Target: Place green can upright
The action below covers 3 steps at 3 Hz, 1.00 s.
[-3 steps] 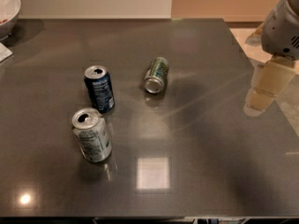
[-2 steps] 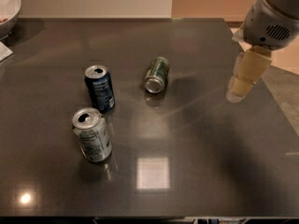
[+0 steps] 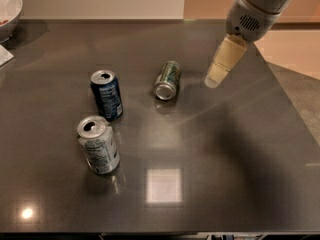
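The green can lies on its side near the middle of the dark table, its silver end facing the camera. My gripper hangs above the table just to the right of the can, apart from it, its pale fingers pointing down and to the left. It holds nothing that I can see.
A dark blue can stands upright left of the green can. A silver-white can stands upright in front of it. A white bowl sits at the far left corner. The table's right edge runs diagonally behind my arm.
My gripper has moved left and farther in over the table, from beyond its right edge to just right of the green can. The cans have not moved.
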Available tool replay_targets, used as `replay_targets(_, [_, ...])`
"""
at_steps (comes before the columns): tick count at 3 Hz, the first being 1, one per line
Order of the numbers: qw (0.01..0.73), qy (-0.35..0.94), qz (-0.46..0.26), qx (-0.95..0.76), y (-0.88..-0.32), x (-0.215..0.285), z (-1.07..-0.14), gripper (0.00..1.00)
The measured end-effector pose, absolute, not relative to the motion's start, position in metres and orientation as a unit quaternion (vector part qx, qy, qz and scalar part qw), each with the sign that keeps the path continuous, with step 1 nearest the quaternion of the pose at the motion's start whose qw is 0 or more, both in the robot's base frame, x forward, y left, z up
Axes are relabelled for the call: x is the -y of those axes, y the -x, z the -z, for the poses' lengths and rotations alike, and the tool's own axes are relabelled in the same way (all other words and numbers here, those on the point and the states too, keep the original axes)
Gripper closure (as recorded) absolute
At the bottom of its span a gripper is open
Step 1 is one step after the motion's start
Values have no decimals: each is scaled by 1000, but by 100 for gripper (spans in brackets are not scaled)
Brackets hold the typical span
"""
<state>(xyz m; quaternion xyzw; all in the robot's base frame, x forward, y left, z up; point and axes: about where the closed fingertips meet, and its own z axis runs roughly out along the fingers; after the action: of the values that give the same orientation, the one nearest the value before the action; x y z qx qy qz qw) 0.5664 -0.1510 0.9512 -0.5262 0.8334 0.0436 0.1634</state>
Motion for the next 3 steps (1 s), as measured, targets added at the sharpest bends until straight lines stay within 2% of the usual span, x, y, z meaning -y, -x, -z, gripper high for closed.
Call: replay_targets(3, [150, 436, -43, -886, -620, 71, -918, 0])
